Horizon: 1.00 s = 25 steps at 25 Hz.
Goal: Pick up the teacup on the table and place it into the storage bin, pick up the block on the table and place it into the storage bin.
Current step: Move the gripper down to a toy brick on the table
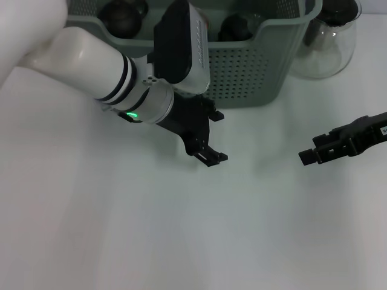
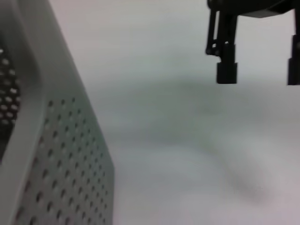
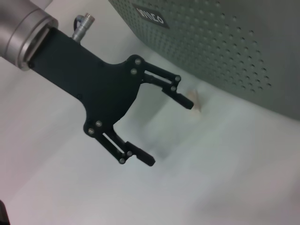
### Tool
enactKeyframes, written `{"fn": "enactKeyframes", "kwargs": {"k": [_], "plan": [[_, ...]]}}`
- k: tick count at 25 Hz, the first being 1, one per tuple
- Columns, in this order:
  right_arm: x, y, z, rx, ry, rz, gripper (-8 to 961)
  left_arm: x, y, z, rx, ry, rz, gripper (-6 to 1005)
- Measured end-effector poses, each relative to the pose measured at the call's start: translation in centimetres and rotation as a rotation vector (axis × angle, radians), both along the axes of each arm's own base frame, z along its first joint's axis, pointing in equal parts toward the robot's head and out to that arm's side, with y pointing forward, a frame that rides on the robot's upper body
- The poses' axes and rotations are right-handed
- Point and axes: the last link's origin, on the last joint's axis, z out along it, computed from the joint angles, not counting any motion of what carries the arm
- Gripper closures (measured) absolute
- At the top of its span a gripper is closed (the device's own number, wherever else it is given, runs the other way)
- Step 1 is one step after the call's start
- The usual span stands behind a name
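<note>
The grey-green perforated storage bin (image 1: 254, 66) stands at the back of the white table. It also shows in the left wrist view (image 2: 61, 154) and, with its black label, in the right wrist view (image 3: 225, 37). Dark round things (image 1: 124, 15) lie inside it; I cannot tell what they are. No teacup or block shows on the table. My left gripper (image 1: 216, 136) hangs open and empty just in front of the bin's front wall, also seen in the right wrist view (image 3: 168, 132) and its own view (image 2: 260, 75). My right gripper (image 1: 307, 157) hovers at the right, apart from everything.
A clear glass carafe (image 1: 329, 42) with a dark lid stands right of the bin at the back right. The white table (image 1: 181, 241) spreads in front of both grippers.
</note>
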Motion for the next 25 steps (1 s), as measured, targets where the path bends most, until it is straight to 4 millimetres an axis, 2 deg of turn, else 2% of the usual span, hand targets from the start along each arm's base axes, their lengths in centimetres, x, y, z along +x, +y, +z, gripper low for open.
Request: {"fn": "enactKeyframes", "kwargs": {"k": [25], "plan": [[-0.1,0.0,-0.4,0.002,-0.003,0.003,162,-1.5,0.7,-0.3,0.073,0.036,0.068,151]]}}
